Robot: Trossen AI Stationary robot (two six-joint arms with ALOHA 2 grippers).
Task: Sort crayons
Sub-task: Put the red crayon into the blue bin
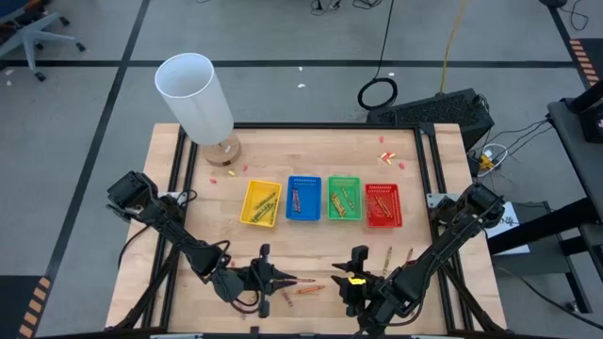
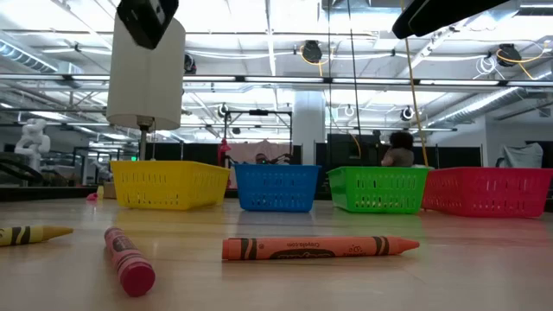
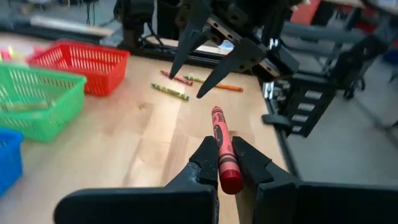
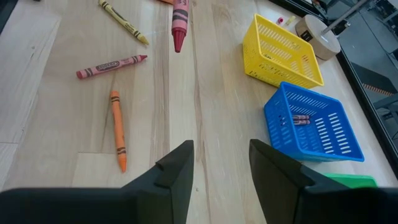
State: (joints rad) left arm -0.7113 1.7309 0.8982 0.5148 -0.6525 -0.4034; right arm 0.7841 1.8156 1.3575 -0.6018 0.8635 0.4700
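At the lower left centre of the high view, the left gripper's (image 3: 227, 163) fingers pinch a red wax crayon (image 3: 223, 147) above the wooden worktop (image 1: 311, 250). The right gripper's (image 4: 221, 163) fingers are spread, empty, at lower centre right; an orange wax crayon (image 4: 117, 131) lies loose nearby.

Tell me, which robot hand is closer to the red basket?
The right. The right gripper hangs open just short of the red basket; the left gripper, clamping a red crayon, sits farther off.

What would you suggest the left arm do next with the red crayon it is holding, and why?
Probably carry it toward the blue tray and release it there. The left gripper is shut on a red crayon near the table's front edge, away from the trays.
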